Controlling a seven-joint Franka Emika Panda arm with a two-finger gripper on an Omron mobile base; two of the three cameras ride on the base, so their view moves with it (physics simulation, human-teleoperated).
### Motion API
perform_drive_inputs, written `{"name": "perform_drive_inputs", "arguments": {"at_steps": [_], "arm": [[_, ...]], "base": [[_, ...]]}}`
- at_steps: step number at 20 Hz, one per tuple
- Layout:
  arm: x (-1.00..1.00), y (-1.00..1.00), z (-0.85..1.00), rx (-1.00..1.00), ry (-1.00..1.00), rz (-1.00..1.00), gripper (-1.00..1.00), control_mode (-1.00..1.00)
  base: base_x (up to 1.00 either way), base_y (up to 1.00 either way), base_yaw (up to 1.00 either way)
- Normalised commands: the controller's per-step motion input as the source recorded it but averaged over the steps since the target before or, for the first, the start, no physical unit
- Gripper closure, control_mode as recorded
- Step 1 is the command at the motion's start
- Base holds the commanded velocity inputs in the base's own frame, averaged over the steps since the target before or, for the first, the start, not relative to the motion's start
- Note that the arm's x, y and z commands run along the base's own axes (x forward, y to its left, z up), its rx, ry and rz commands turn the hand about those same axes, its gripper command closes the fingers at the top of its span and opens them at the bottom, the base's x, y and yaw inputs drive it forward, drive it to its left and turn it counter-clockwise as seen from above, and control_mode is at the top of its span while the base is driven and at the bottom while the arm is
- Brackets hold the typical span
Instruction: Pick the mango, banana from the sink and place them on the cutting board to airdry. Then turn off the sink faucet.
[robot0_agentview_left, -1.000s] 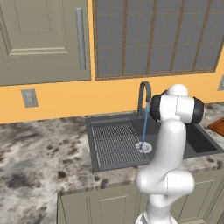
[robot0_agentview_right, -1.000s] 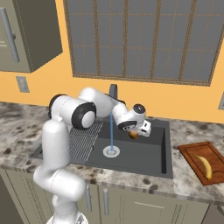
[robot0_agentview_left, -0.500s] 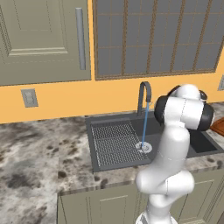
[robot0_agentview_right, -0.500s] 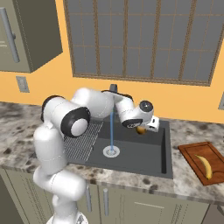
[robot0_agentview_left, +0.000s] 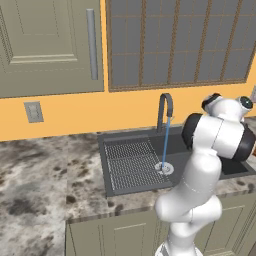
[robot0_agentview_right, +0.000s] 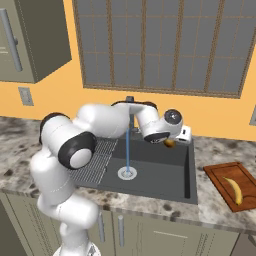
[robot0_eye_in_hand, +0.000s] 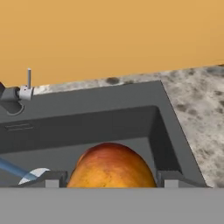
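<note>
Speckled granite counter (robot0_agentview_left: 45, 175), dark sink (robot0_agentview_right: 180, 167), orange wall (robot0_eye_in_hand: 109, 35), grid window (robot0_agentview_right: 160, 45)

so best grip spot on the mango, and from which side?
Take the mango across its rounded middle, one finger on each flank, coming from above. It is ball-like with no stem or edge to catch, so the widest part probably seats best. The hand view shows the gripper straddling it that way.

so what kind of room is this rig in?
A rendered home kitchen, by the look of it: a dark sink set in a speckled stone counter, a gooseneck faucet running water, wall cabinets, and a cutting board with a banana on it.
</note>
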Motion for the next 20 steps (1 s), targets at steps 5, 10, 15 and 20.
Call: {"name": "perform_drive_inputs", "arguments": {"at_steps": [5,10,15,20], "arm": [[-0.36,-0.26,0.49,-0.07,-0.04,-0.01,1.0,-1.0],[-0.51,-0.06,0.44,-0.05,-0.05,-0.01,1.0,-1.0],[-0.81,0.17,0.31,-0.02,-0.12,0.0,1.0,-1.0],[-0.68,0.36,0.4,-0.03,-0.08,0.0,1.0,-1.0]], "base": [[0.0,0.0,0.0],[0.0,0.0,0.0],[0.0,0.0,0.0],[0.0,0.0,0.0]]}}
